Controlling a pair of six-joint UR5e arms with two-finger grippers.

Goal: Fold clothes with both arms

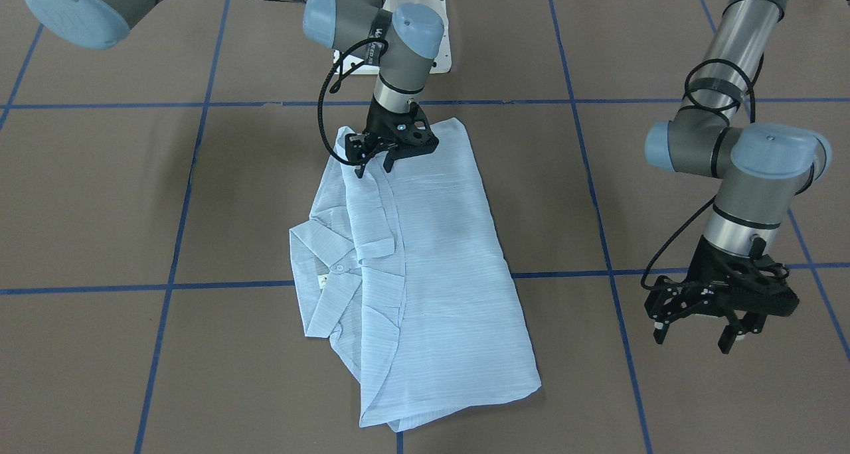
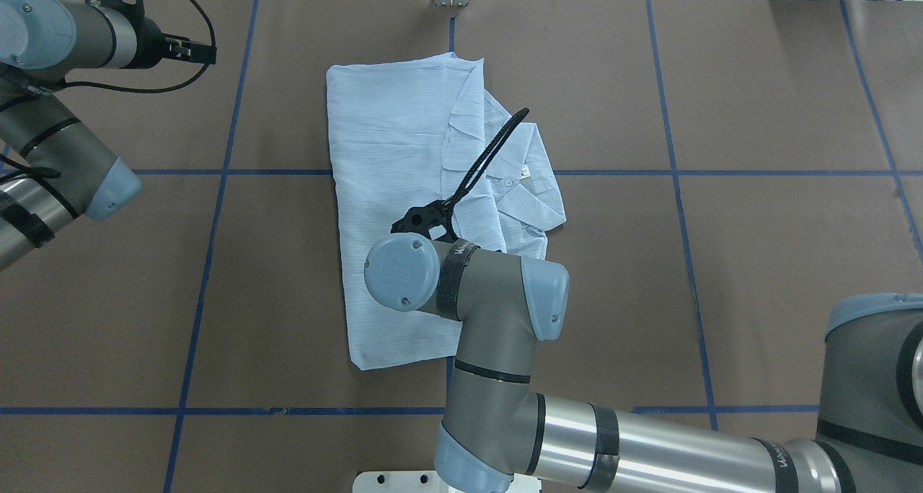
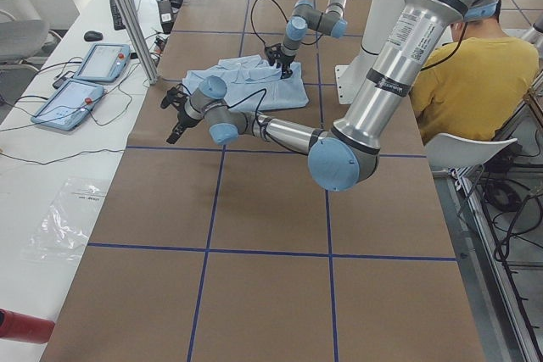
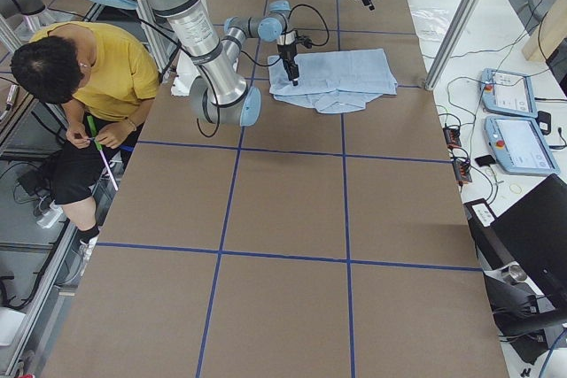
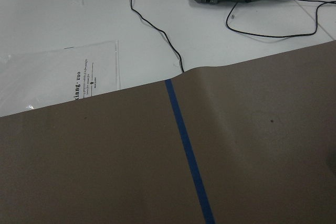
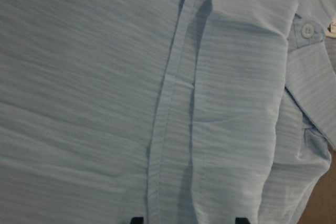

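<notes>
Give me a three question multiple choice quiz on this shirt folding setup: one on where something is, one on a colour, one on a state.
1. Where is the right arm's black two-finger tool?
A) above the pale blue striped collared shirt
B) over bare table
C) beyond the table edge

2. What colour are the tape lines on the brown table cover?
A) red
B) blue
C) yellow

3. How is the left arm's black two-finger tool?
A) open and empty
B) shut on a sleeve
C) shut on the collar

Answers:
1 A, the front-facing view shows it over the shirt's end nearest the robot base.
2 B, the grid lines show blue.
3 A, its fingers stand apart over bare cover, clear of the shirt.
</notes>
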